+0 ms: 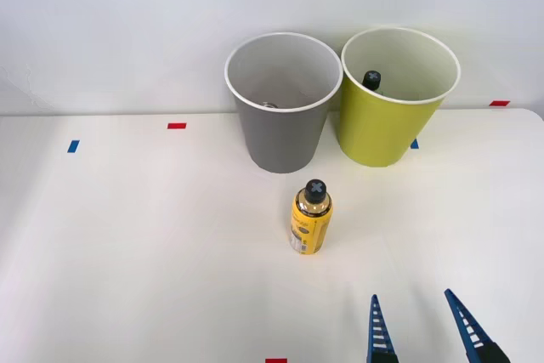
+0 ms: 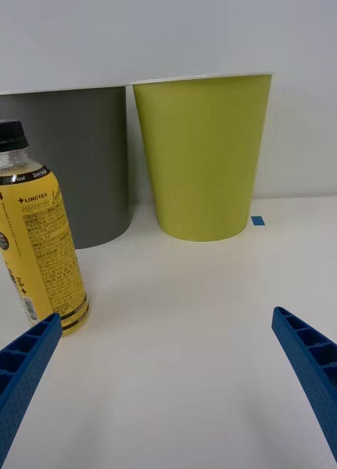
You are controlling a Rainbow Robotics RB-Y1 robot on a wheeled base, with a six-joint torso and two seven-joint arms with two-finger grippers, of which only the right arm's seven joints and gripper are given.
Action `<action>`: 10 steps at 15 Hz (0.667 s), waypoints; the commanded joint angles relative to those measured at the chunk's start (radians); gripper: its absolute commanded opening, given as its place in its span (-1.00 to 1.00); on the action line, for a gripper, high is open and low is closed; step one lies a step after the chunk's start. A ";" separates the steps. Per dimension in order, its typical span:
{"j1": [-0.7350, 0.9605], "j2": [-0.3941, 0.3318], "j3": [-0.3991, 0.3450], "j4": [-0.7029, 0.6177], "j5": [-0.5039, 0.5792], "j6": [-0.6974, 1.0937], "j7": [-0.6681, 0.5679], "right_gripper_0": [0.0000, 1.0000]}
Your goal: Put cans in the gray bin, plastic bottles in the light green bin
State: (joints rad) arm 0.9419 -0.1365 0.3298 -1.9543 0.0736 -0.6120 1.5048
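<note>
Standing upright, yellow bottle [image 1: 311,218] in front of gray bin [image 1: 282,116], jaws wide open, empty

1. I can see my right gripper [image 1: 422,326] has two fingers, and both are bright blue.
2. Each finger [image 1: 376,329] is long and thin, and it gets narrow toward a pointy tip.
3. From the wrist camera, the fingers [image 2: 20,366] have little ridges like steps on the outer sides.
4. The sides that face each other look smooth and flat.
5. At its base, one finger joins a dark, almost black part.
</note>
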 commanded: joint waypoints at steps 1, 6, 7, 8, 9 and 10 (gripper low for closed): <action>-0.021 -0.021 0.012 0.049 -0.003 -0.026 0.009 1.00; -0.114 -0.115 0.075 0.046 -0.006 -0.041 0.037 1.00; -0.140 -0.132 0.089 0.046 -0.012 -0.032 0.038 1.00; -0.169 -0.144 0.101 0.046 -0.020 -0.006 0.040 1.00; -0.192 -0.153 0.109 0.046 -0.028 0.012 0.041 1.00; -0.212 -0.160 0.110 0.046 -0.034 0.023 0.041 1.00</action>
State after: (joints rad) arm 0.7497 -0.2879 0.4362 -1.9081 0.0475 -0.6022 1.5455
